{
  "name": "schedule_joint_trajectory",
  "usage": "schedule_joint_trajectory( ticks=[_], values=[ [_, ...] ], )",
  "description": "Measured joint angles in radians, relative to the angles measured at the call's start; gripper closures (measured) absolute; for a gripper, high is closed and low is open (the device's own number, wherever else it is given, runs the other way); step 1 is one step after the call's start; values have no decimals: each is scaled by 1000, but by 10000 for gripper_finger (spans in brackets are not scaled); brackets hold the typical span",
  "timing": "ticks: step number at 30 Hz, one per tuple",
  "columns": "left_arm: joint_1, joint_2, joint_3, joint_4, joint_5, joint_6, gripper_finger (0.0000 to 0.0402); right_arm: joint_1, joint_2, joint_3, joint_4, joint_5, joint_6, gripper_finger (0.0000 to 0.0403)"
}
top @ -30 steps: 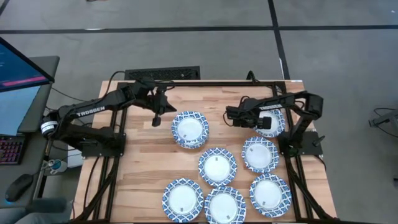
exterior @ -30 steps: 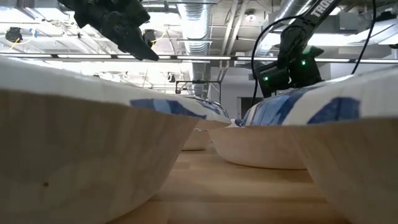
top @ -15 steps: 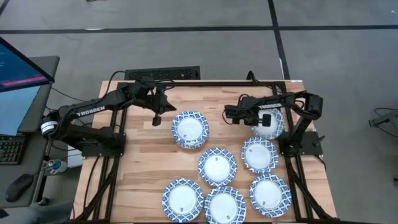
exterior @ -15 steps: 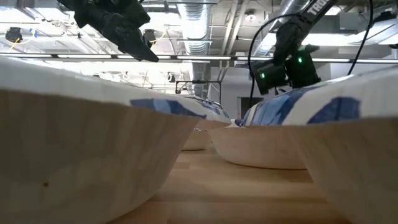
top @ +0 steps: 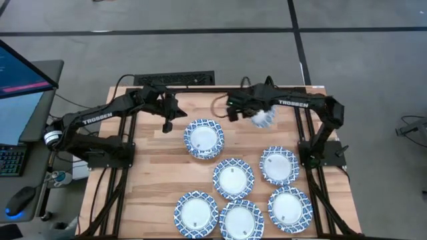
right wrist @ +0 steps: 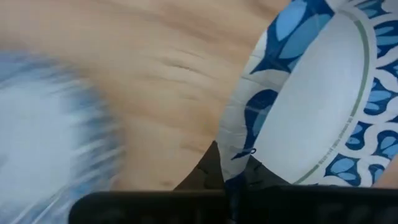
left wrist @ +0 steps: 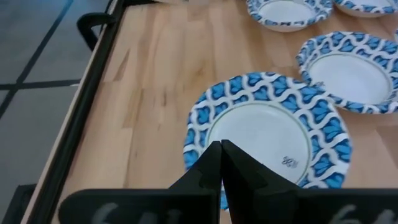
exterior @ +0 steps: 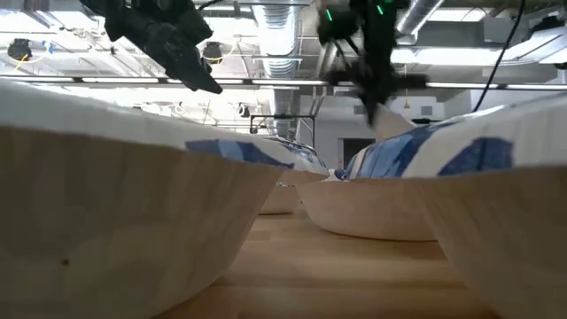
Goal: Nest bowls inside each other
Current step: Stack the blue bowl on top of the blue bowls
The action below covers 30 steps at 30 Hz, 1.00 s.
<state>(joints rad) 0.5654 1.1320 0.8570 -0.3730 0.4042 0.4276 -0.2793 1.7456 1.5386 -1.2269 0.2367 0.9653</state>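
High: six bowls spread on table [top: 153,167], one more lifted in right claw [top: 235,112], so nesting mostly left. Left claw [top: 167,127] hovers beside far bowl [top: 204,138].
Left wrist: claw closed, empty, bowl just ahead.
Right wrist: claw pinches rim of held bowl [right wrist: 311,112], tilted.

Bowl [right wrist: 311,106] rim pinched in tool [right wrist: 231,177]
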Motion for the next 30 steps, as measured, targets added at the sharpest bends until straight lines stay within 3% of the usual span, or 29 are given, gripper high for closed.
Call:
schedule_joint_trajectory(
  ticks=[6,9,12,16,20,23,30],
  values=[
    [62,0,0,-16,0,11,401,188,112,341,16,-39,-547,368],
    [83,0,0,-34,0,13,401,262,163,453,-4,-125,-707,355],
    [92,0,0,-43,-11,21,401,333,225,530,-108,-157,-767,352],
    [92,0,0,-42,-46,25,401,422,305,568,-273,-138,-859,351],
    [92,0,0,-43,-49,24,401,468,362,570,-298,-19,-996,364],
    [92,0,0,-50,-61,24,401,467,387,572,-265,34,-1086,378],
    [93,0,0,-66,-84,41,401,424,396,570,-114,33,-1279,381]
  ],
)
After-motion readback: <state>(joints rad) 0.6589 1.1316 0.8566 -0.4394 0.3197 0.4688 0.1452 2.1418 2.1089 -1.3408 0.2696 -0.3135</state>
